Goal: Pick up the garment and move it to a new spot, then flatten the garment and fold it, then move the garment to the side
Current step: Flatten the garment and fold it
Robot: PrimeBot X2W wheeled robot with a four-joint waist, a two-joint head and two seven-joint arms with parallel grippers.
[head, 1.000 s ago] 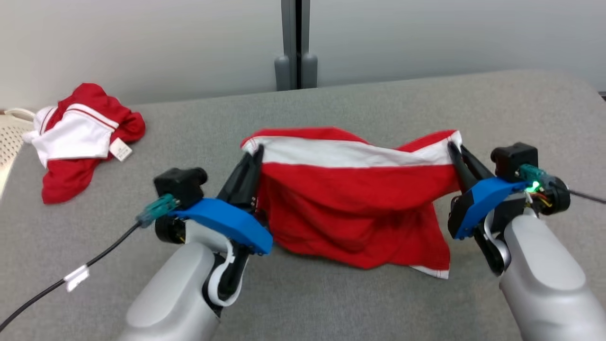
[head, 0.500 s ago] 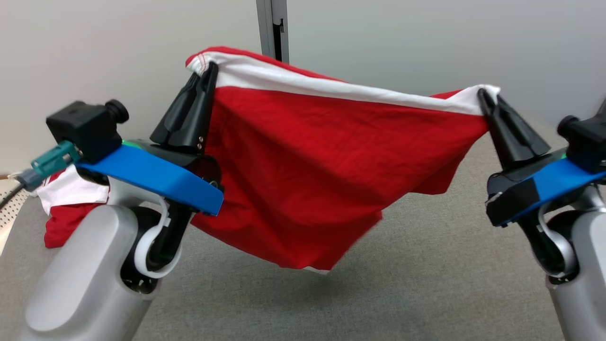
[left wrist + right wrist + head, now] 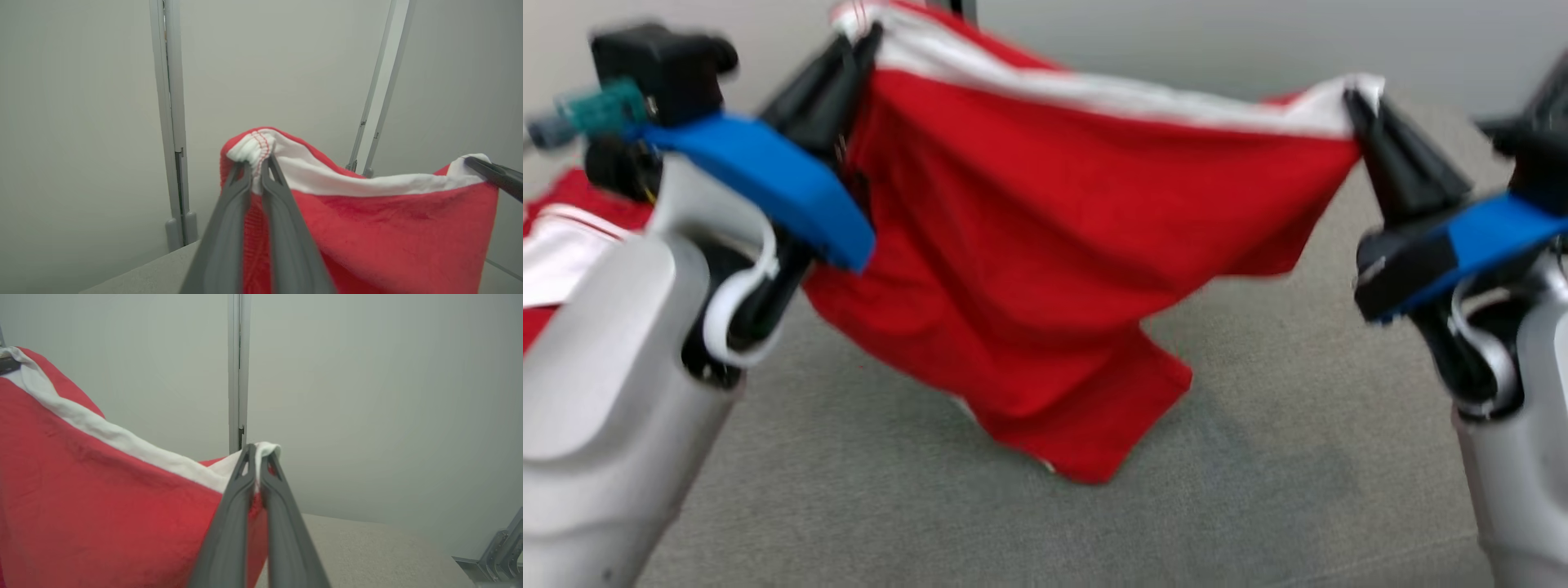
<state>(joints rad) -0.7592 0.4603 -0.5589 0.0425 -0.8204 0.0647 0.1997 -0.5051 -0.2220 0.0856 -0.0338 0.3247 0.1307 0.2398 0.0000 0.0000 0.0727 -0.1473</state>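
Observation:
The garment (image 3: pixel 1045 237) is red with a white band along its top edge, and it hangs in the air stretched between both arms. My left gripper (image 3: pixel 866 37) is shut on its upper left corner, seen close up in the left wrist view as the left gripper (image 3: pixel 256 163) pinching the bunched white hem. My right gripper (image 3: pixel 1356 98) is shut on the upper right corner; the right wrist view shows the right gripper (image 3: pixel 257 451) clamped on the white edge. The garment's lowest corner (image 3: pixel 1086 465) dangles near the grey surface (image 3: pixel 1258 490).
A second red and white garment (image 3: pixel 556 245) lies at the far left, partly behind my left arm. Pale wall panels with a grey vertical post (image 3: pixel 235 375) stand behind the surface.
Both grippers have lifted the garment off the grey surface, from draped and resting to hanging stretched in the air. The head view has shifted as well.

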